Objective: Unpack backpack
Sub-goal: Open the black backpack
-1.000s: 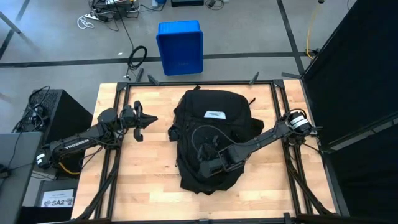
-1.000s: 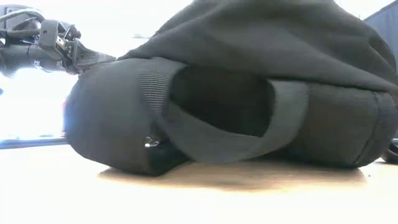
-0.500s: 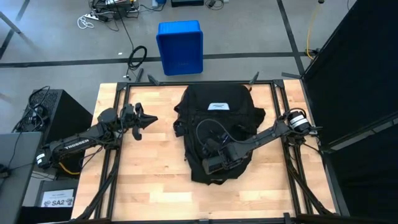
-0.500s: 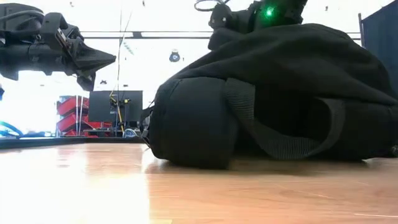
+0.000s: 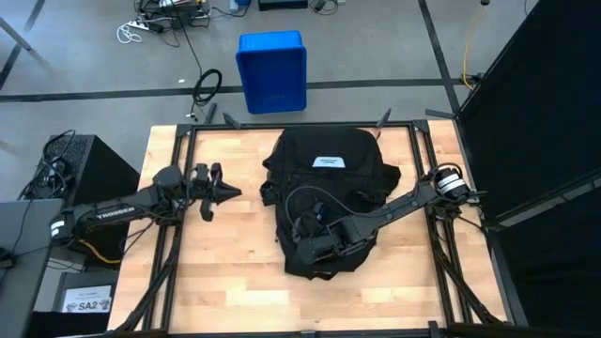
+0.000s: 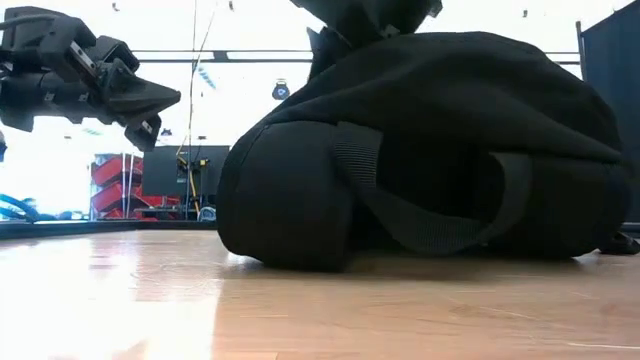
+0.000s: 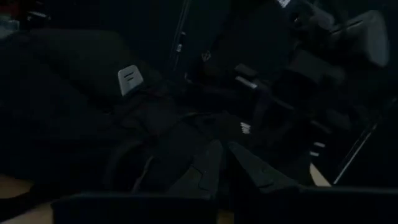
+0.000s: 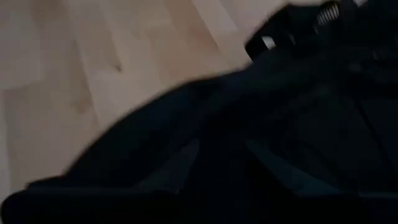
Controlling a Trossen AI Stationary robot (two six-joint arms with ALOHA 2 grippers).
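Observation:
The black backpack (image 5: pixel 331 192) lies flat in the middle of the table, its white label (image 5: pixel 328 161) toward the far edge. In the low view its rounded near end (image 6: pixel 300 190) rests on the wood, with a strap (image 6: pixel 440 235) looping across it. My right gripper (image 5: pixel 308 249) slants down onto the near part of the backpack and is shut on its fabric. My left gripper (image 5: pixel 227 191) hovers level and shut above the table's left side. It points at the backpack without touching it, and also shows in the low view (image 6: pixel 165 100). My right gripper has dark backpack fabric (image 8: pixel 224 155) between its fingers, on the bag's upper face near its near end (image 5: pixel 299 237). It comes slanting down from the table's right. The gripper and the bunched cloth hide the exact place of contact. The bag's underside stays on the table.
A blue plastic bin (image 5: pixel 272 70) stands on the floor beyond the far edge. Black frame rails (image 5: pixel 178 188) run along the table's sides. A black curtain (image 5: pixel 545 103) stands to the right. Bare wood (image 5: pixel 225 272) shows left of the backpack and along the near edge.
My right gripper has drawn the backpack's near end away from the near edge, so the whole bag now lies closer to the far edge; the label end moved with it. The gripper has then shifted a little toward the table's left. My left gripper has rolled slightly.

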